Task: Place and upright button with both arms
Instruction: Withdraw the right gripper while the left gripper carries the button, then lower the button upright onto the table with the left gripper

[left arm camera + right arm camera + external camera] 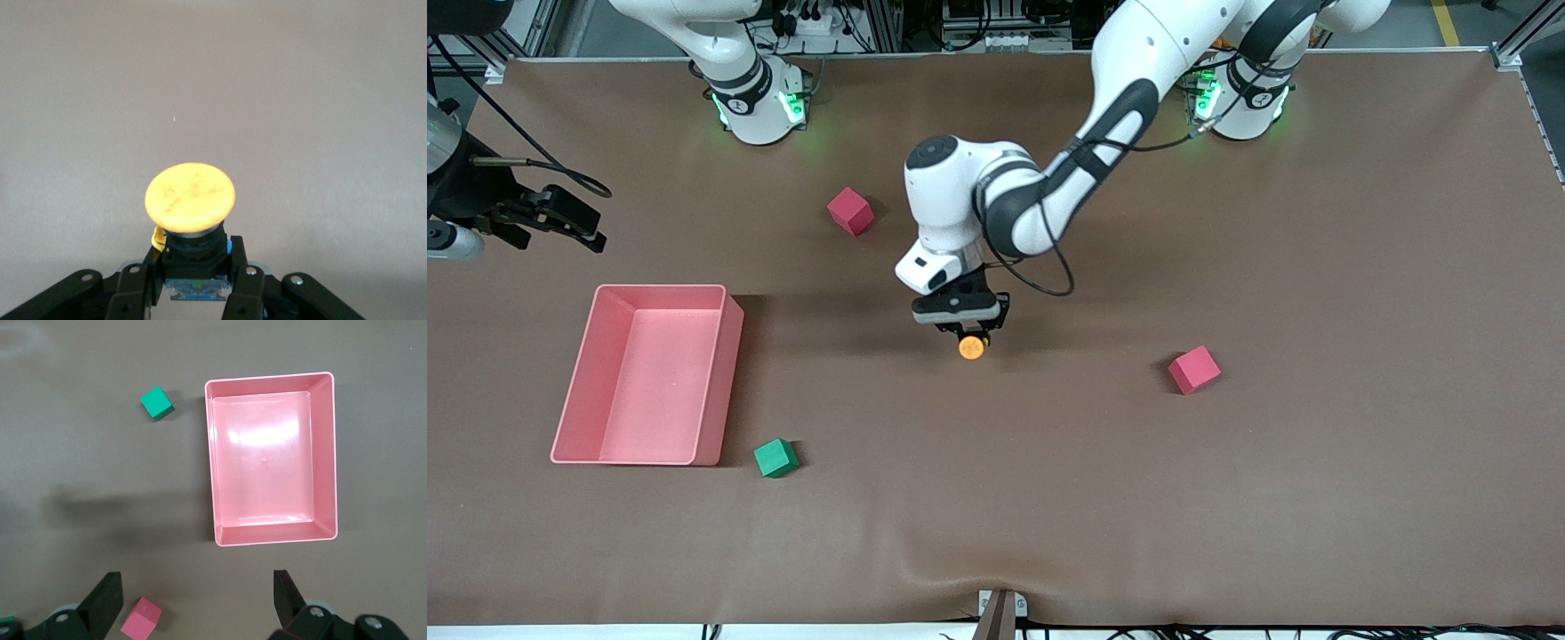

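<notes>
Gripping button (971, 347), left jaws (969, 337) apparently mid-table, open cloth (1049, 498) around.

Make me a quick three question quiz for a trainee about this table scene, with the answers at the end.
1. True or false: the left claw is shut on the button.
2. How many foam cubes lie on the table?
3. Which cube lies nearest the pink bin: A pink, B green?

Key: 1 true. 2 four: two green cubes, two pink cubes. 3 B. The right claw, open, waits above the bin.
</notes>
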Robot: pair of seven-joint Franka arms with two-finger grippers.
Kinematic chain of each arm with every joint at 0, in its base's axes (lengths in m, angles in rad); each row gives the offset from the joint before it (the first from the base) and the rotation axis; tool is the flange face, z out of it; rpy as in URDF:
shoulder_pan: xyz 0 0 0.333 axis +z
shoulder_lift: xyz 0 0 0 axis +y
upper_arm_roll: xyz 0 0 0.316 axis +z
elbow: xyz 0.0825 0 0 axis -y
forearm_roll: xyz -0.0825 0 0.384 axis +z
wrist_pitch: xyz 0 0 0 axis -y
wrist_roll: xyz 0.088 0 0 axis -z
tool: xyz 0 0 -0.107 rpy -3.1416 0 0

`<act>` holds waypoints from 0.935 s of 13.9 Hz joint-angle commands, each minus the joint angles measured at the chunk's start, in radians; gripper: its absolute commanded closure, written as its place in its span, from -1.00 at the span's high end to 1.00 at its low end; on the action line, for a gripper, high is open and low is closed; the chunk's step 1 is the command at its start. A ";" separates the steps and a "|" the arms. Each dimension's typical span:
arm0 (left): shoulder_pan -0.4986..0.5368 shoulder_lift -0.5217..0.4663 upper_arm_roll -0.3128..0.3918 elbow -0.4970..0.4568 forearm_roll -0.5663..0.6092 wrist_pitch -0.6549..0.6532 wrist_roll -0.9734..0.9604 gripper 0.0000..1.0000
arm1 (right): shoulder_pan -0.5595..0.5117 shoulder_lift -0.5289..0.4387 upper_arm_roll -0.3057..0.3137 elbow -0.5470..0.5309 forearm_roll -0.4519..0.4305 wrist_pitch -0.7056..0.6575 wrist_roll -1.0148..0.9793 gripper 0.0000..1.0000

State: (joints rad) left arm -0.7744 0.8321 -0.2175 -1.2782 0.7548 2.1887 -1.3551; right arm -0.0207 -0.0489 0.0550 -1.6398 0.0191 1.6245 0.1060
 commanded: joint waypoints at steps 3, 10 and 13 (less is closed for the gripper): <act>-0.072 0.051 0.010 -0.003 0.326 0.019 -0.399 -1.00 | 0.013 0.012 -0.009 0.025 0.001 -0.012 -0.003 1.00; -0.176 0.137 0.046 -0.009 0.623 -0.027 -0.720 -1.00 | 0.010 0.012 -0.011 0.025 0.001 -0.012 -0.009 1.00; -0.265 0.176 0.140 -0.009 0.653 -0.046 -0.769 -1.00 | 0.010 0.012 -0.011 0.025 -0.001 -0.012 -0.011 1.00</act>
State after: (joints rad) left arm -0.9718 0.9821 -0.1446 -1.2977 1.3741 2.1726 -2.0811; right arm -0.0196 -0.0484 0.0535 -1.6395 0.0191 1.6244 0.1059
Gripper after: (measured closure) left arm 0.590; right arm 0.000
